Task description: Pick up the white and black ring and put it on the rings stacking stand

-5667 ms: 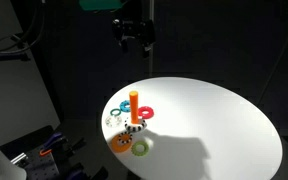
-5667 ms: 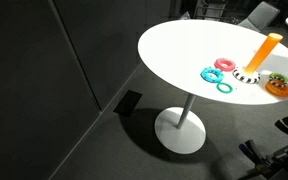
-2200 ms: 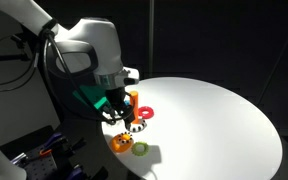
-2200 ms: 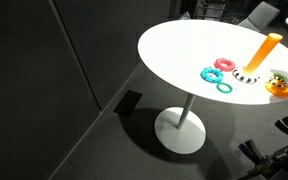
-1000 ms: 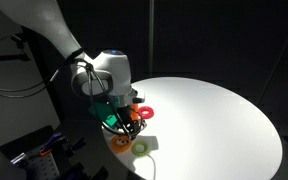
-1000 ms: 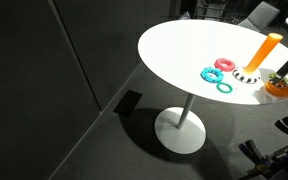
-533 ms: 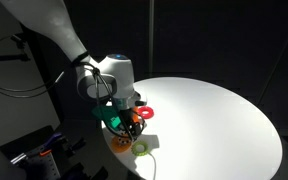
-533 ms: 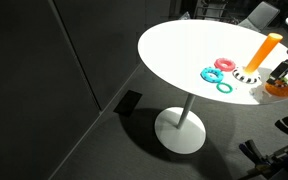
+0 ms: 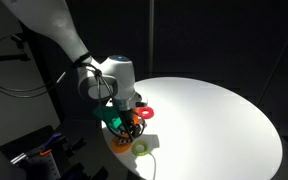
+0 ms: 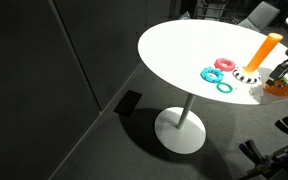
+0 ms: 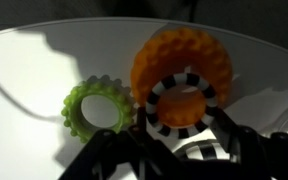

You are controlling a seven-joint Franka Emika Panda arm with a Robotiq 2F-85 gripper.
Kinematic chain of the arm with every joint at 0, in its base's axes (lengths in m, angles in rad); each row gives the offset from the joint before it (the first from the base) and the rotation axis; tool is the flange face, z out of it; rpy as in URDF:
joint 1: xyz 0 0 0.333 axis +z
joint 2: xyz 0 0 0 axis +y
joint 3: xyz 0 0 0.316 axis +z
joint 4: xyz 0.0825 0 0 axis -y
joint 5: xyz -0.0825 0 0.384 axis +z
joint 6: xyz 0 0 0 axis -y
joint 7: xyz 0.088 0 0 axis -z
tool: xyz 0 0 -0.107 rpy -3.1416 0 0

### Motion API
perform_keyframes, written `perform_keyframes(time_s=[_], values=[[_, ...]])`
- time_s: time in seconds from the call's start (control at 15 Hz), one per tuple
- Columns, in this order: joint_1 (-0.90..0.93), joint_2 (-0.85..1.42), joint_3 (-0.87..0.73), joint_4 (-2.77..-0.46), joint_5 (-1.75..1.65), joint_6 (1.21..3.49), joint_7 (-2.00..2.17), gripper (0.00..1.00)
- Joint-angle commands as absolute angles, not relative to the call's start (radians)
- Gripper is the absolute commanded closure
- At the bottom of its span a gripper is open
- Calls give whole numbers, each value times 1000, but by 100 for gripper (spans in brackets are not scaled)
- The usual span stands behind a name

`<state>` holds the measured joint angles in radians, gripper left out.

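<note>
In the wrist view the white and black ring (image 11: 152, 104) sits between the dark fingers of my gripper (image 11: 183, 133), which are closing on its two sides. Through its hole and behind it shows the large orange ring (image 11: 184, 48), and to its left lies the green ring (image 11: 78, 106). The rings stacking stand (image 10: 269, 48), a slim orange peg, rises just beside the gripper (image 10: 283, 72) at the table's edge. Seen from the opposite side, the gripper (image 9: 132, 124) is down among the rings and the arm hides most of the stand.
On the round white table (image 10: 174, 45) lie a pink ring (image 10: 226, 65) and two teal rings (image 10: 211, 73). The orange ring (image 9: 119, 142) and green ring (image 9: 140, 148) lie close to the table's rim. Dark floor and clutter surround the table.
The gripper has sunk far down onto the rings and its fingers are closing on the white and black ring. The other rings have stayed put.
</note>
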<state>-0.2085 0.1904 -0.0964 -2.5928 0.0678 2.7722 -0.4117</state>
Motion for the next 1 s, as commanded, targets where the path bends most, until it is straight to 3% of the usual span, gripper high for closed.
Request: perform_keyframes(time_s=[0.0,0.93], values=[[-226,179,-87,-2582,72,2766,-428,59],[-199,-19,-130,-2522,52,2574,-418,59]])
